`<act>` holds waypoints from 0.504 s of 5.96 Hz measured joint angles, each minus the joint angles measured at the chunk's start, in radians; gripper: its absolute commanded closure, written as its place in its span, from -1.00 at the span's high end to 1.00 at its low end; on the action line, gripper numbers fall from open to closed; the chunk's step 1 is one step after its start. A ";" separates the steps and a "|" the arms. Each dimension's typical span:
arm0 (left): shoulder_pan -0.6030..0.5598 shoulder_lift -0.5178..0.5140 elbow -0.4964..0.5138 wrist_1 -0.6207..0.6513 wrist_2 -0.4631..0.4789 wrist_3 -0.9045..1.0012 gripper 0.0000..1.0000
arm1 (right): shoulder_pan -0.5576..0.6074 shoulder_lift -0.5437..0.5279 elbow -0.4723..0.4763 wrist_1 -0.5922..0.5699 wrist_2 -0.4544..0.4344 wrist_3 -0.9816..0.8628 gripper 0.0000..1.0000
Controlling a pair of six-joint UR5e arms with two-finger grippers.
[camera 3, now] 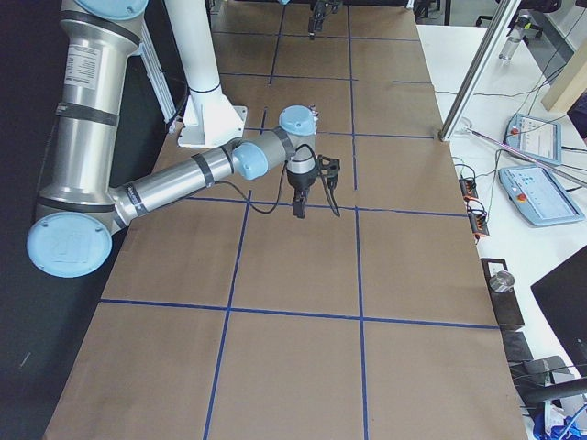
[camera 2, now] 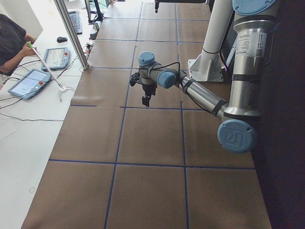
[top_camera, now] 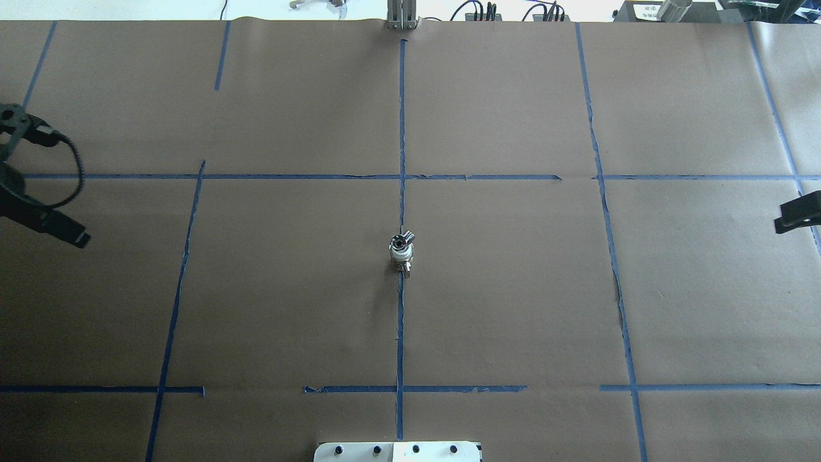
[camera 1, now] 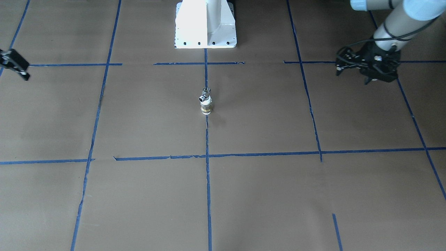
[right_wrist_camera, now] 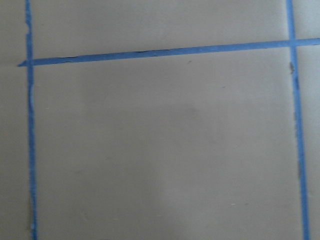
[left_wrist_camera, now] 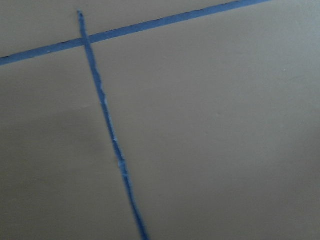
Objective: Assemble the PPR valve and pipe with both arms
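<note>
A small PPR valve-and-pipe piece (camera 1: pixel 206 101) stands upright on the centre blue tape line, with a white body, a brass base and a chrome fitting on top; it also shows in the overhead view (top_camera: pixel 401 251). My left gripper (camera 1: pixel 352 77) hovers far off to the valve's side near the table's end, open and empty. My right gripper (camera 3: pixel 316 209) hovers at the opposite end, open and empty; only one finger (camera 1: pixel 15 63) of it shows in the front view. Both wrist views show only brown paper and blue tape.
The table is covered in brown paper with a blue tape grid. The white robot pedestal (camera 1: pixel 205 24) stands at the robot's edge. The operators' desk holds teach pendants (camera 2: pixel 31 82) and a metal post (camera 2: pixel 71 33) along the far edge.
</note>
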 measured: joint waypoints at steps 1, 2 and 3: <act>-0.094 0.067 0.005 0.006 -0.003 0.151 1.00 | 0.150 -0.019 -0.110 -0.001 0.100 -0.244 1.00; -0.182 0.132 0.009 0.010 -0.004 0.248 1.00 | 0.273 -0.021 -0.201 -0.005 0.156 -0.453 1.00; -0.264 0.200 0.019 0.011 -0.024 0.289 1.00 | 0.338 -0.023 -0.234 -0.010 0.171 -0.575 1.00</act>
